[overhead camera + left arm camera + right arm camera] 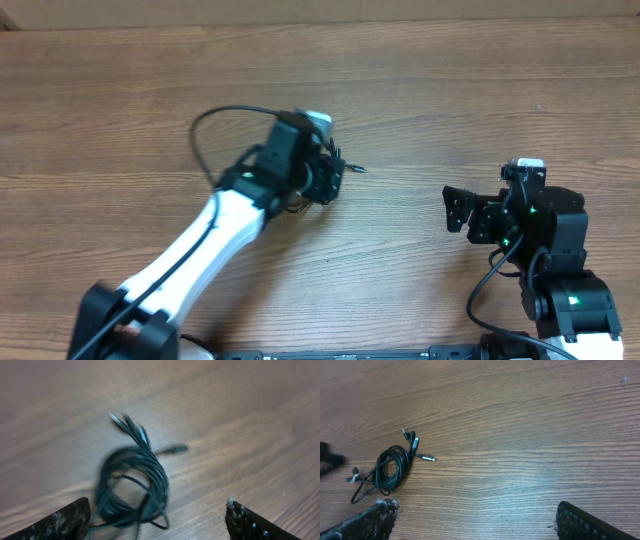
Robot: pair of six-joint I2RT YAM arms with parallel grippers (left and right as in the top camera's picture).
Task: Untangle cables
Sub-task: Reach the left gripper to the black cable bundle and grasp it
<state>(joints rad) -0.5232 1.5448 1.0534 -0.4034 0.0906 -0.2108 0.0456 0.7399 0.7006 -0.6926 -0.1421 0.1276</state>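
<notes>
The cables lie on the wooden table as one bunched black coil, with several plugs fanned out at the top and one plug sticking out to the right. My left gripper hovers open over the coil, whose lower part sits between the fingers, close to the left finger. From overhead the left gripper hides most of the cables, and only the plugs and a bit of the coil show. In the right wrist view the coil lies far left. My right gripper is open over bare wood, far from it.
The left arm's own thick black cable arcs above the table behind the wrist. The right arm stands at the right side, its gripper pointing left. Bare wood lies between and behind the arms.
</notes>
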